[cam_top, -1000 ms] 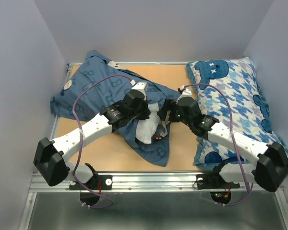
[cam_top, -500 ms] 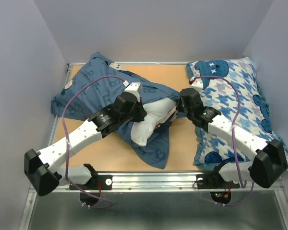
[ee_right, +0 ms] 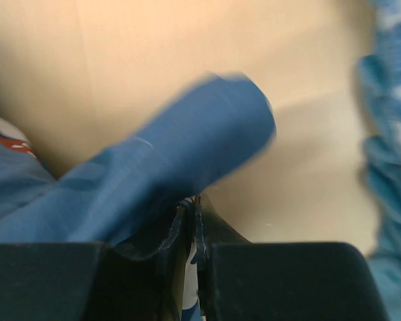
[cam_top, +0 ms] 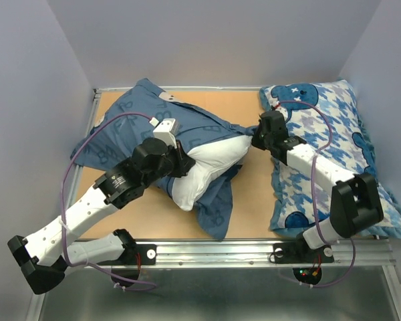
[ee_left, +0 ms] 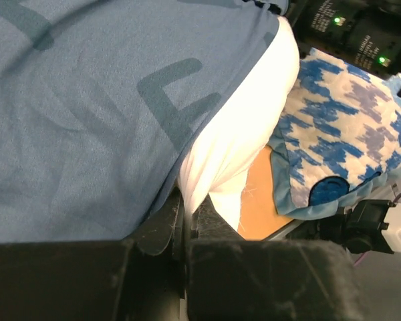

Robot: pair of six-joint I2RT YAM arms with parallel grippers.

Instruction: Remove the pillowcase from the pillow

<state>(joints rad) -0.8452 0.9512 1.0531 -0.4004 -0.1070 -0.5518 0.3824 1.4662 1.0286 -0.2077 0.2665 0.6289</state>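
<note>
The slate-blue pillowcase lies crumpled over the left and middle of the table. The white pillow sticks out of its open end, and its rest is hidden inside. My left gripper is shut on the pillow's white fabric; in the left wrist view a white fold is pinched between the jaws of the left gripper, under the pillowcase. My right gripper is shut on the pillowcase's edge at the pillow's right end. In the right wrist view a blue fold runs into the closed right gripper.
A blue-and-white patterned blanket lies along the table's right side, under my right arm; it also shows as the patterned blanket in the left wrist view. Bare wooden table shows between the pillow and the blanket. Grey walls close in the back and sides.
The right gripper has shut on the pillowcase's edge and moved right and back. The left arm has drawn back to the left with the pillow. More white pillow shows now.
</note>
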